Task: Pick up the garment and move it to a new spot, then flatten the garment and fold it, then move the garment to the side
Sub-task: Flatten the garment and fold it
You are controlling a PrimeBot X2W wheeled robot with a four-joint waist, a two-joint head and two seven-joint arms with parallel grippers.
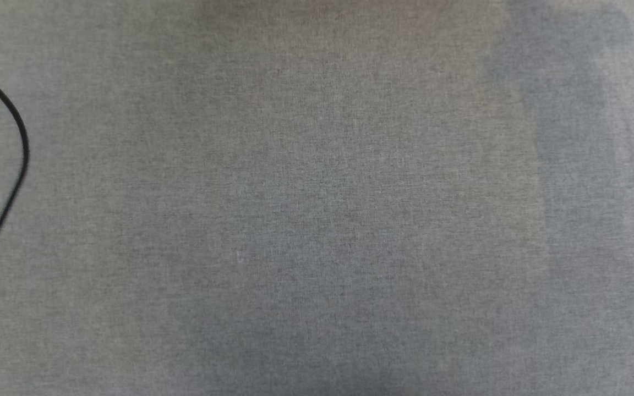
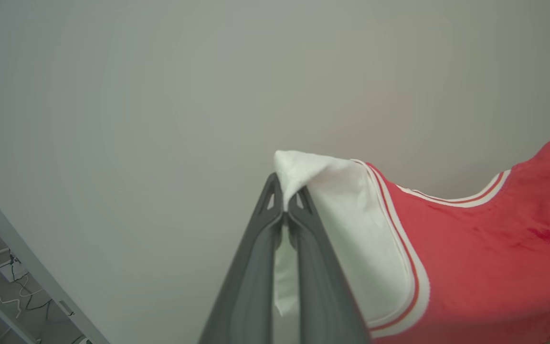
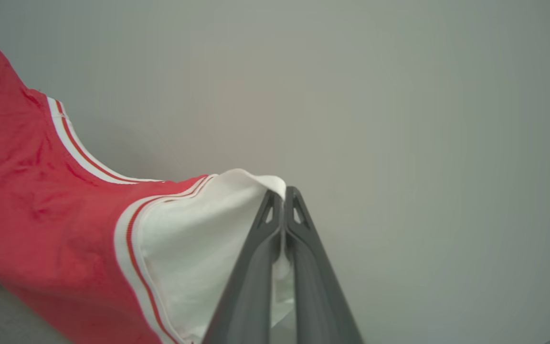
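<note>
In the left wrist view my left gripper (image 2: 285,200) is shut on the white sleeve of the garment (image 2: 485,258), whose red body with red-white striped trim stretches away to the right, raised off the grey table (image 2: 160,95). My right gripper (image 3: 283,198) is shut on the other white sleeve in the right wrist view, and the garment (image 3: 31,191) spreads out to the left there. The shirt hangs taut between the two grippers. Its lettering is hidden.
The head view looks down on the grey cloth-covered table (image 1: 317,209), with a black cable (image 1: 17,137) curving at its left edge. The edge (image 2: 26,267) of a pale upright panel and cables (image 2: 12,286) beyond it show at the lower left of the left wrist view.
</note>
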